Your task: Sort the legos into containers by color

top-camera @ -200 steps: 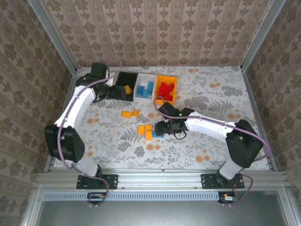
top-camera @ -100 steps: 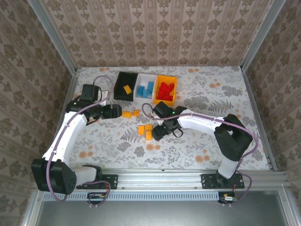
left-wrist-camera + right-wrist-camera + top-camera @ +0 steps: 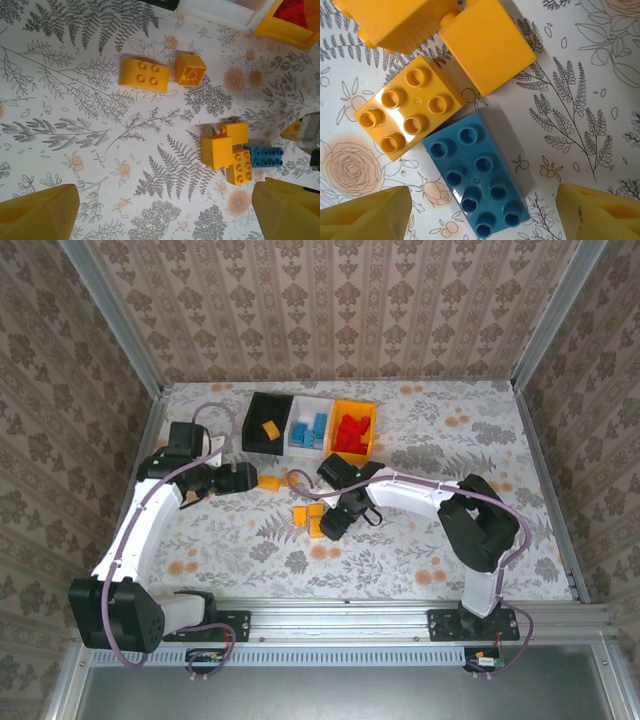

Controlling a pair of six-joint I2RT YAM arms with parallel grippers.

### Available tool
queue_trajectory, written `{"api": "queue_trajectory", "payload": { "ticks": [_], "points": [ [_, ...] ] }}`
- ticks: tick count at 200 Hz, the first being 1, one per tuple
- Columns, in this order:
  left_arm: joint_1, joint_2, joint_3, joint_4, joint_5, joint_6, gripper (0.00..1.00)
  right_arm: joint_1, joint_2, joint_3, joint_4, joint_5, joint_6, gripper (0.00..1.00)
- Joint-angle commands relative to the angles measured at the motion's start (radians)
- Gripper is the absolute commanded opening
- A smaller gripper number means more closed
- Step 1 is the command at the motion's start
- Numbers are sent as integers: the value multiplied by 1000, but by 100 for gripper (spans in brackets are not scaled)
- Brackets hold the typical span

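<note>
Right arm lined up on the one loose blue brick I can see; both pincers spread, nothing held.

The right gripper [image 3: 482, 212] straddles the blue brick [image 3: 477, 187], fingers [image 3: 365, 215] clear on both sides, but the brick lies skewed to them. I'd square the wrist to its long sides before closing, or it'll likely twist. The yellow studded brick [image 3: 407, 112] touches it at 9 o'clock, so lift straight up, don't drag. Target looks like the white bin [image 3: 308, 428], at 12 o'clock from the cluster. The left gripper [image 3: 240, 478] sits wide and empty at 9 o'clock, near the two yellow bricks [image 3: 142, 75], so that side is tight. The table [image 3: 450, 440] has room toward 3 and 6 o'clock.
</note>
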Motion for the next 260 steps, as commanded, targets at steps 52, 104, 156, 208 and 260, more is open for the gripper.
{"api": "queue_trajectory", "payload": {
  "ticks": [52,104,156,208,260],
  "points": [
    [34,-26,-19,-1,43,2,94,-1,98,57,-68,21,-71,74],
    [41,-28,-25,-1,50,5,100,-10,124,60,-64,45,-59,71],
    [48,-25,-35,7,51,5,100,-17,133,51,-58,48,-48,62],
    [48,-26,-36,7,56,-1,100,-26,118,33,-45,44,-37,46],
    [48,-31,-41,5,59,-2,100,-42,66,-31,-5,50,3,39]
  ]
}}
